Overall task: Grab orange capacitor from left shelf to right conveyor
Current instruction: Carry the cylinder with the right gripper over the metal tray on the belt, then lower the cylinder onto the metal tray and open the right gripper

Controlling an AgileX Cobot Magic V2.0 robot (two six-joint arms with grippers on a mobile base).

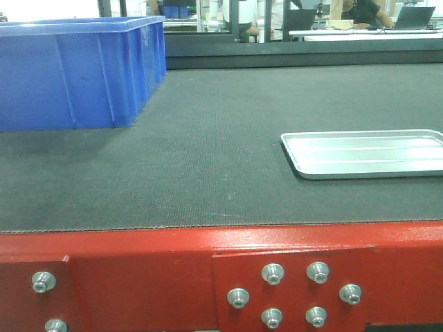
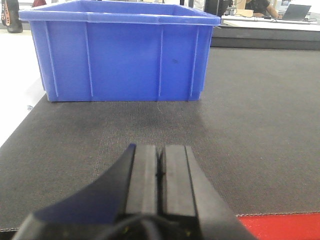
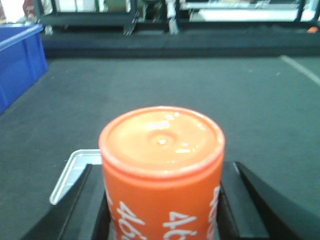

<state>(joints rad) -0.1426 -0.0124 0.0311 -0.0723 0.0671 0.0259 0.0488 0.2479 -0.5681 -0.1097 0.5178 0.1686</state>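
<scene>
The right conveyor [image 1: 208,159] fills the scene, carrying a blue bin [image 1: 76,69] and a silver tray [image 1: 367,153]. Above the belt, by 1 tray corner, the orange capacitor [image 3: 162,170] stands upright, pinched at its 4680-printed sides by the right arm's fingers [image 3: 252,197]. It looks rigid and smooth-skinned, likely slippery, so mid-wall is the sound hold. The left arm's fingers [image 2: 142,175] are pressed together, holding nothing.

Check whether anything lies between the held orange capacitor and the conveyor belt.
The right hand grips the orange capacitor over the conveyor. The corner of a silver tray shows beside and below it, possibly underneath; the belt ahead is bare.
</scene>
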